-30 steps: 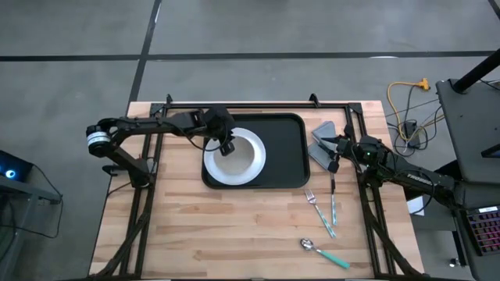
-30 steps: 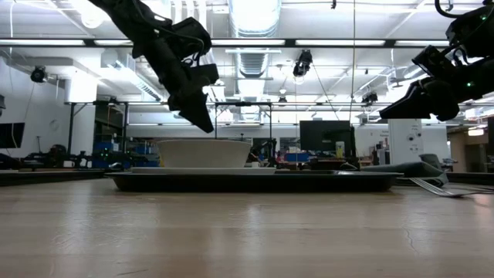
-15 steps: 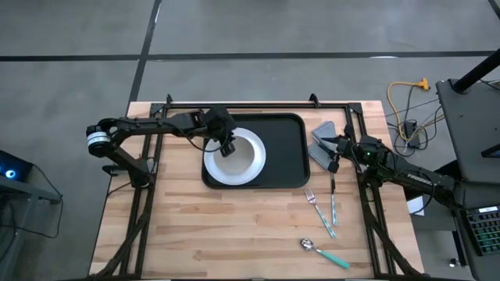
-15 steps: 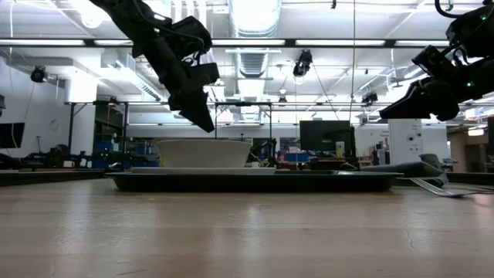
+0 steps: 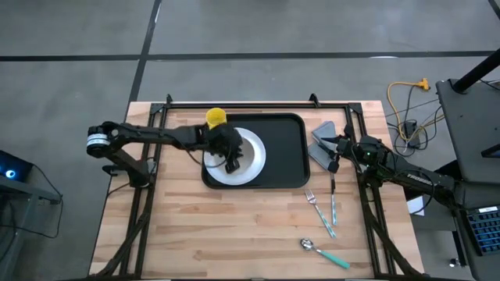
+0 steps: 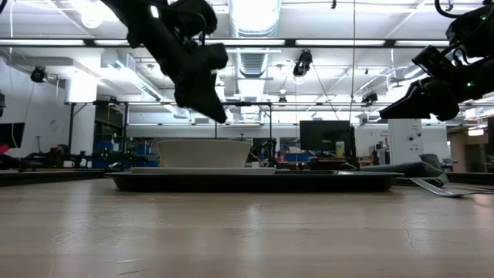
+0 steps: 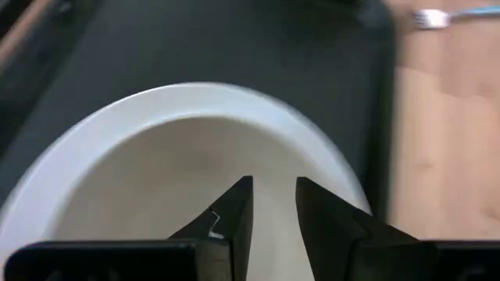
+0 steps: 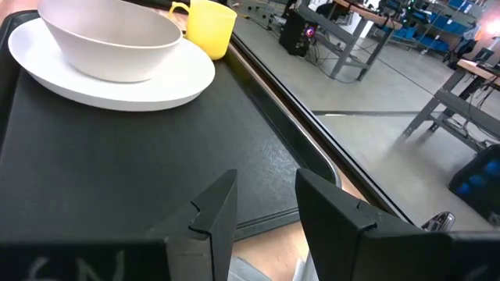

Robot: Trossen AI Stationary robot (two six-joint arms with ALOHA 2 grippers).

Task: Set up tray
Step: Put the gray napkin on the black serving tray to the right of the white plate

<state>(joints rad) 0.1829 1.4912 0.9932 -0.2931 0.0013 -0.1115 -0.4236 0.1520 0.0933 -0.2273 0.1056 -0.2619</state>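
The black tray (image 5: 285, 152) lies on the wooden table. A white plate (image 5: 215, 173) rests on its left half, and a white bowl (image 5: 250, 152) stands on the plate. My left gripper (image 5: 232, 165) hovers open above the bowl (image 7: 156, 172), clear of its rim in the low view (image 6: 218, 116), with nothing between its fingers. A yellow cup (image 5: 216, 118) stands at the tray's far left corner; whether on the tray or beside it, I cannot tell. My right gripper (image 5: 333, 165) waits open just right of the tray, above the table (image 6: 386, 114).
A grey napkin (image 5: 322, 139) lies right of the tray under the right arm. A fork (image 5: 312, 198) and a teal-handled knife (image 5: 333, 209) lie on the wood near the right edge, and a spoon (image 5: 324, 252) nearer the front. A black frame rail (image 5: 250, 102) runs along the far edge.
My left gripper has swung toward the table's near edge, mostly in the last half second, from the bowl's far left rim to above its middle. The arm has uncovered the yellow cup, which was hidden before. The gripper's height has stayed about the same.
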